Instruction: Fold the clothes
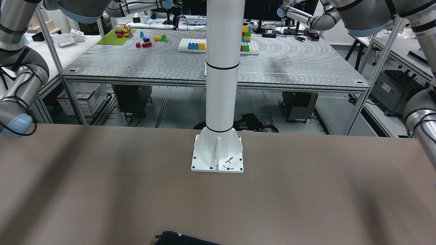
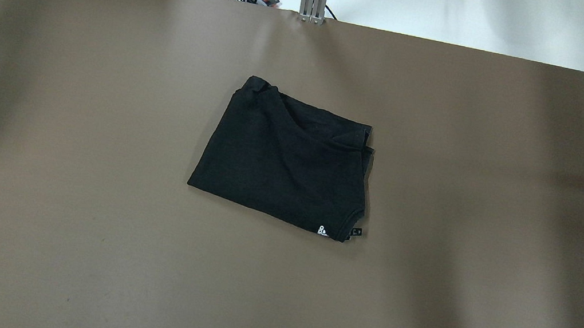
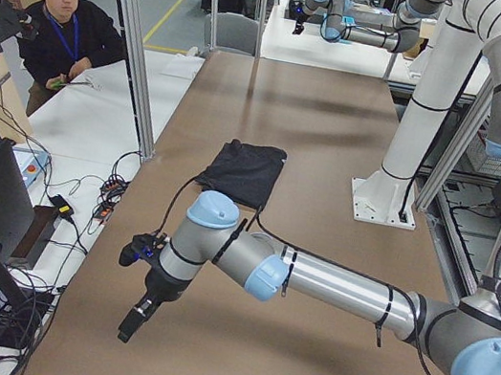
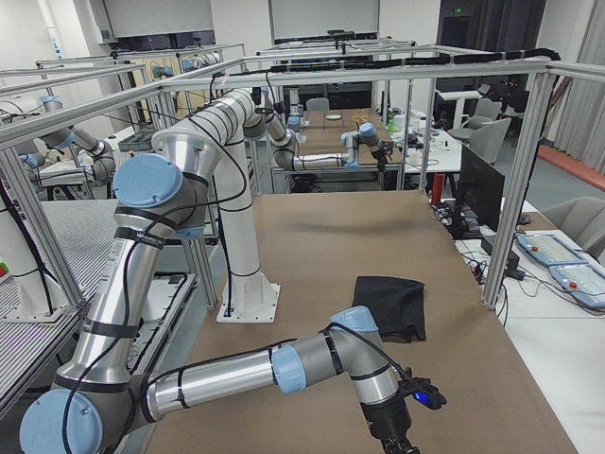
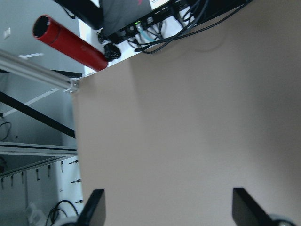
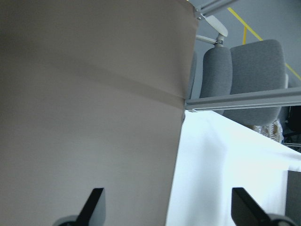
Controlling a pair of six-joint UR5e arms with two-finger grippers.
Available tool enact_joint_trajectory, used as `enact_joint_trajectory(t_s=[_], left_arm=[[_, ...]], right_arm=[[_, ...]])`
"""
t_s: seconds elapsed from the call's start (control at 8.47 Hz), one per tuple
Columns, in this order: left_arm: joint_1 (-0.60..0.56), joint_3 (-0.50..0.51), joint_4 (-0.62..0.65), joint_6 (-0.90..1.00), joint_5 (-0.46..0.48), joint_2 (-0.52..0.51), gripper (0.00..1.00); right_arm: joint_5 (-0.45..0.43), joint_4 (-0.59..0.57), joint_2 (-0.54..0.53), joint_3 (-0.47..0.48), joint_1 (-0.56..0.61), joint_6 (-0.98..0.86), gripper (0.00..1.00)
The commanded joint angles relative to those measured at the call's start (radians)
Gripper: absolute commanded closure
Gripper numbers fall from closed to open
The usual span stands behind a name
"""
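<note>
A black garment (image 2: 284, 160) lies folded in a rough rectangle at the middle of the brown table (image 2: 59, 210). It has a small white logo at its near right corner. It also shows in the exterior left view (image 3: 245, 172) and the exterior right view (image 4: 390, 305), and only its edge shows in the front-facing view (image 1: 180, 239). My left gripper (image 5: 169, 212) is open and empty over the table's left end, far from the garment. My right gripper (image 6: 167, 209) is open and empty over the table's right end, near the edge.
The white pillar base (image 1: 218, 153) is bolted at the robot's side of the table. An operator (image 3: 65, 29) stands beyond the far side, with cables and a red tube (image 5: 70, 42) there. Grey chairs (image 6: 254, 70) stand past the right end.
</note>
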Motion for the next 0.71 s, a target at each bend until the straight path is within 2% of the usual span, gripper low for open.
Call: enact_joint_trajectory(t_s=[0.0,0.12,0.35,0.59], left_arm=[[-0.118,-0.115,-0.057,0.155,0.096,0.223,0.05],[-0.132,-0.124,-0.08,0.169,0.128,0.22,0.05],[-0.135,-0.124,0.044,0.073,0.154,0.124,0.05],[-0.132,-0.129,0.028,0.154,0.146,0.105,0.05]], right_arm=[[-0.044,0.005,-0.035,-0.009,0.078,-0.176,0.06],[-0.064,0.005,-0.031,-0.03,0.077,-0.17,0.06],[-0.049,0.003,-0.022,-0.037,0.075,-0.162,0.06],[-0.026,0.005,-0.022,-0.037,0.075,-0.165,0.06]])
